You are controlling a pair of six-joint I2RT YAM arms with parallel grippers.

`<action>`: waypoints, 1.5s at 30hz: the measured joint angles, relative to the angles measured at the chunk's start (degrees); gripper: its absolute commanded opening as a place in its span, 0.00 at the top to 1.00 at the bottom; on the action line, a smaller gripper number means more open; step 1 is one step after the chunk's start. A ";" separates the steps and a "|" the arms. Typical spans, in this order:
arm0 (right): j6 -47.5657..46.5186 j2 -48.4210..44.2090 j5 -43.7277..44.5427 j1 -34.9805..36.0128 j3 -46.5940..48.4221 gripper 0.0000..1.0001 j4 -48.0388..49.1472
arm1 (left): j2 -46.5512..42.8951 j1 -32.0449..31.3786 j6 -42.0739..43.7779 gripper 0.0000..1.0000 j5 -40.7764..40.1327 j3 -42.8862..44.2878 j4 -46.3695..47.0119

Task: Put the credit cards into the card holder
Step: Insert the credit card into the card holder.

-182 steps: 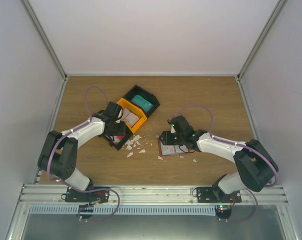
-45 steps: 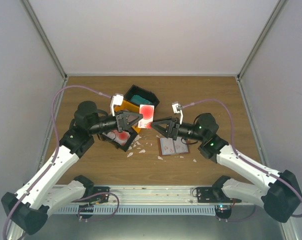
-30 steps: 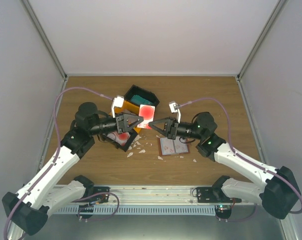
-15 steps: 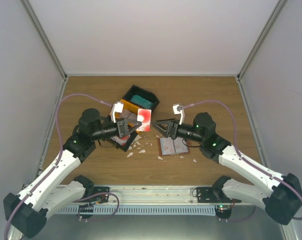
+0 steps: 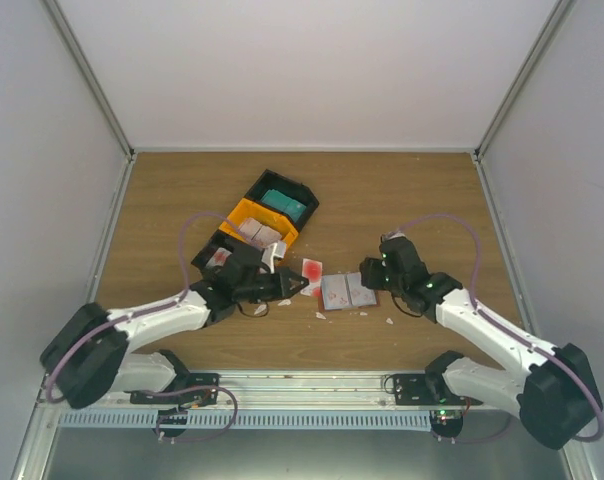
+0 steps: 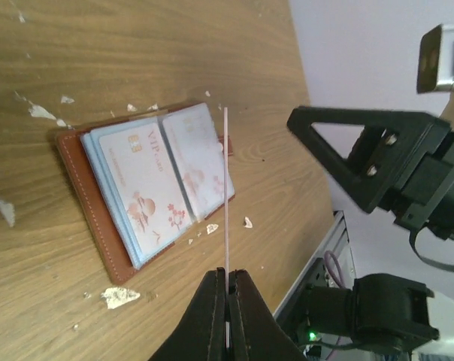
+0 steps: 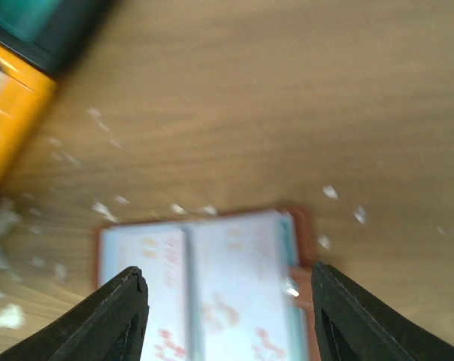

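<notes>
Your left end effector (image 5: 294,286) (image 6: 227,277) is pressed onto a white card with red marks (image 5: 311,276) (image 6: 225,180), pinching it by one edge. In the left wrist view the card shows edge-on, a thin line rising from the closed fingertips. From above, it sits just left of the card holder (image 5: 348,292) (image 6: 77,184) (image 7: 302,226); you cannot tell whether the two touch.

The card holder lies open and flat on the table (image 5: 402,190) (image 6: 99,45) (image 7: 249,90), near the middle. Both halves show white cards with red marks face up, with a bluish edge under the stack on one side.

Your right end effector (image 5: 372,272) (image 7: 227,274) has its fingers spread with nothing between them. It is at the far right corner of the holder and looks down on it. Contact with the leather cannot be judged.

Farther out, left of the holder, three bins stand in a slanted row:
- A black bin (image 5: 297,188), farthest, holds teal cards (image 5: 284,203).
- An orange bin (image 5: 240,212) next to it holds whitish cards (image 5: 262,233).
- A second black bin (image 5: 207,248), nearest and leftmost, is partly hidden by the left arm.

Small white scraps (image 5: 259,310) (image 6: 122,297) (image 7: 328,192) are scattered on the wood around the holder and near the bins.
</notes>
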 measured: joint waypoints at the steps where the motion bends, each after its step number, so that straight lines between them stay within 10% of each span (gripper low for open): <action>1: -0.31 0.59 -0.07 -0.63 -0.85 0.40 -0.70 | 2.01 -0.87 -0.63 1.00 -0.70 0.00 1.79; 19: -2.25 10.56 -8.46 -5.90 -5.73 0.61 -3.23 | 28.83 -7.67 -12.24 1.00 -7.34 2.51 25.90; 45: 0.07 12.81 -11.61 -6.19 -7.13 0.77 -0.87 | 35.56 -12.44 -19.43 1.00 -15.13 3.10 34.84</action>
